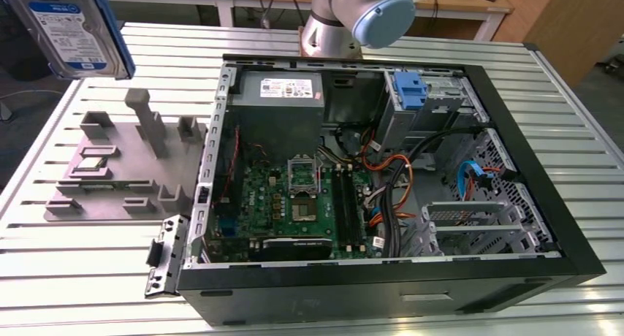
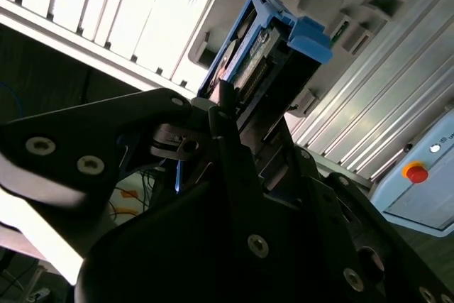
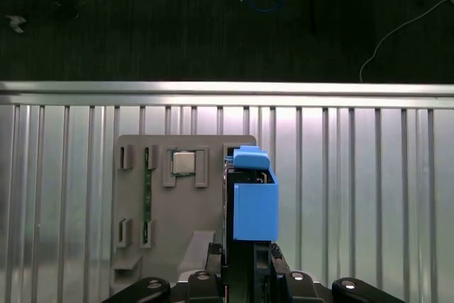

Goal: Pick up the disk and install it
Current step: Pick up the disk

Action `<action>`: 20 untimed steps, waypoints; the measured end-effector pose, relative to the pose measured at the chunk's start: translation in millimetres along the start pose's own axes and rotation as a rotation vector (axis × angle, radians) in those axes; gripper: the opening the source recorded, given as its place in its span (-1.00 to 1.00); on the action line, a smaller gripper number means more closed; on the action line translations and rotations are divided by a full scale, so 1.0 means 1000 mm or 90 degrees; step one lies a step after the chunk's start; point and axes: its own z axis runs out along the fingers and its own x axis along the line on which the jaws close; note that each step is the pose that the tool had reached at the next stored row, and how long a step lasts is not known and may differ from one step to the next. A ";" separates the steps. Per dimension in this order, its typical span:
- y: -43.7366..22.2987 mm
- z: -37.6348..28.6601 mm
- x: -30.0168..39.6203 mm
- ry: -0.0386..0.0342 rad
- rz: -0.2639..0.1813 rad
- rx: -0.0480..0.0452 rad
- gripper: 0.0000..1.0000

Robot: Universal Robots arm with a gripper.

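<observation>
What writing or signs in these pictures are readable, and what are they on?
The disk, held up by the gripper: label print too small to read.
Grey power supply box: white sticker, print too blurred to read.
Nothing else is legible.

We see the disk with glossy blue plastic rails and a smooth white label; the table is ribbed, shiny bare metal; the grey fixture looks matt to us, perhaps plastic.
</observation>
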 end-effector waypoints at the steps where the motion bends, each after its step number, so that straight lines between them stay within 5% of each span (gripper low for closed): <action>1: 0.0001 -0.0022 0.0000 -0.0001 0.000 0.0000 -0.30; 7: 0.0006 -0.0166 0.0002 -0.0011 0.000 0.0000 -0.30; 10: 0.0006 -0.0173 0.0003 -0.0013 0.000 0.0002 -0.30; 12: 0.0006 -0.0174 0.0003 -0.0117 0.000 0.0000 -0.30; 20: 0.0006 -0.0174 0.0003 -0.0133 0.000 0.0000 -0.30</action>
